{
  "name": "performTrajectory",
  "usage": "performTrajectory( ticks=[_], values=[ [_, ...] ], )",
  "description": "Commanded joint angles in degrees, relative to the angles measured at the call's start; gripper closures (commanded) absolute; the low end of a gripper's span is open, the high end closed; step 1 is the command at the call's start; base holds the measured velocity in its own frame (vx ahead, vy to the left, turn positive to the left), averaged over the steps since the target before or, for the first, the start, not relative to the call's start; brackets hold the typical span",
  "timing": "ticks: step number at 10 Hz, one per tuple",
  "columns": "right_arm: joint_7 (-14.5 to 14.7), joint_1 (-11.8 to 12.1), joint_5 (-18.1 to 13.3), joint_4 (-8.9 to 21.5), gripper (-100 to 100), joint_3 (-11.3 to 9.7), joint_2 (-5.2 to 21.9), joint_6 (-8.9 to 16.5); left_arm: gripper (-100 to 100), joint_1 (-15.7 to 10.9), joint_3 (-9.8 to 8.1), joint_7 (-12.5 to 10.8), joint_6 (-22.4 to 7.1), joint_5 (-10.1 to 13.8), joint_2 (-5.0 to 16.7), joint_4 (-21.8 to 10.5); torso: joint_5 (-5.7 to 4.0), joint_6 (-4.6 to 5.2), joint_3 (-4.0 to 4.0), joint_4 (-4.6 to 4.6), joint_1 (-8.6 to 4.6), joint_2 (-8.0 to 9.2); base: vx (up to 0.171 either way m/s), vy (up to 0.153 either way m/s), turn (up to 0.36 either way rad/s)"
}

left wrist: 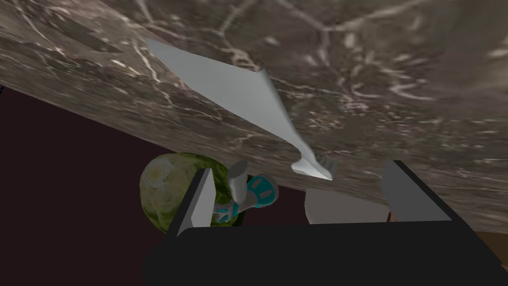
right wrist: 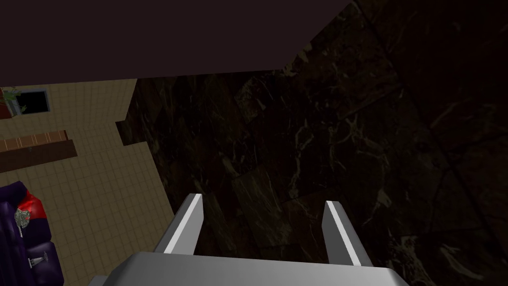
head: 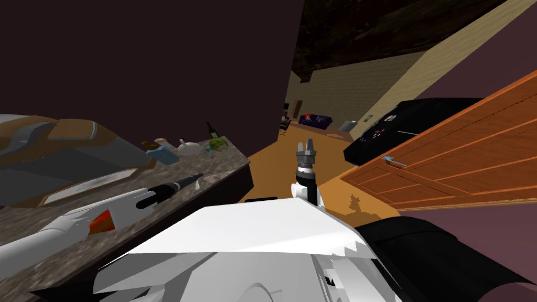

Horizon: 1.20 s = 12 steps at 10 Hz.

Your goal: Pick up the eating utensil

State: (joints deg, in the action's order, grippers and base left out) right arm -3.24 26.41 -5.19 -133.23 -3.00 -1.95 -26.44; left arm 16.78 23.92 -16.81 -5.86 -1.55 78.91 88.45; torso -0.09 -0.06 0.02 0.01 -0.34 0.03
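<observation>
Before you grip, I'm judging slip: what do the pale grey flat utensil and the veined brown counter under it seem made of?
The pale grey flat utensil: plain smooth grey, no glint; metal or plastic, cannot tell. The veined brown counter: stone, likely marble, from branching pale veins on mottled brown; finish looks matte.

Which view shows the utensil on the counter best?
Left wrist view: the grey utensil lies flat on the marbled counter, whole, just ahead of the open left gripper. In the head view it is at most a pale speck at that gripper's tip, too small to tell. The right wrist view points elsewhere.
</observation>
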Motion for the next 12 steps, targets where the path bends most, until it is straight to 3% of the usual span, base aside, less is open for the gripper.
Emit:
performTrajectory(
  ticks=[1, 2, 3, 4, 7, 9, 10, 12],
  values=[
    [0.0, 0.0, 0.0, 0.0, 0, 0.0, 0.0, 0.0, -100, 0.75, 1.18, -0.42, -1.35, -0.23, 1.83, -1.76, 0.0, 0.0, 0.0, 0.0, 0.0, 0.0, 0.02, -0.077, -0.164],
    [0.0, 0.0, 0.0, 0.0, 0, 0.0, 0.0, 0.0, -100, 0.78, 0.39, -0.25, -0.38, -0.2, 1.1, -1.39, 0.01, 0.01, 0.0, 0.0, 0.01, 0.0, 0.008, -0.032, -0.026],
    [0.0, 0.0, 0.0, 0.0, 0, 0.01, 0.0, 0.0, 0, 0.83, 0.46, -0.3, -0.39, -0.22, 1.2, -1.61, 0.04, -0.02, 0.02, 0.01, 0.15, 0.04, 0.002, -0.006, 0.006],
    [0.0, 0.0, 0.0, 0.0, 0, 0.01, 0.01, 0.0, -100, 0.52, 0.49, -0.12, -0.19, 0.05, 0.14, -3.47, 0.07, -0.02, 0.04, 0.02, 0.25, 0.07, -0.016, 0.0, -0.207],
    [0.0, 0.0, 0.0, 0.0, 0, 0.01, 0.01, 0.0, -100, -0.09, 0.56, 0.23, 0.22, 0.6, -1.96, -7.25, 0.1, -0.01, 0.12, 0.05, 0.38, 0.21, -0.037, 0.019, -0.185],
    [0.0, 0.0, 0.0, 0.0, 0, 0.01, 0.01, 0.0, -100, -0.26, 0.67, 0.28, 0.01, 0.59, -2.13, -7.25, 0.16, 0.01, 0.09, 0.03, 0.48, 0.17, -0.023, 0.014, -0.077],
    [0.0, 0.0, 0.0, 0.0, 0, 0.01, 0.01, 0.0, 100, -0.27, 0.67, 0.3, 0.05, 0.6, -2.17, -7.36, 0.17, -0.01, 0.05, 0.01, 0.49, 0.09, -0.004, 0.002, 0.014],
    [0.0, 0.0, 0.0, 0.0, 0, 0.01, 0.01, 0.0, 100, -0.24, 0.66, 0.24, -0.03, 0.64, -2.17, -7.41, 0.16, 0.06, -0.01, -0.01, 0.42, 0.0, 0.0, 0.0, 0.0]
  ],
)
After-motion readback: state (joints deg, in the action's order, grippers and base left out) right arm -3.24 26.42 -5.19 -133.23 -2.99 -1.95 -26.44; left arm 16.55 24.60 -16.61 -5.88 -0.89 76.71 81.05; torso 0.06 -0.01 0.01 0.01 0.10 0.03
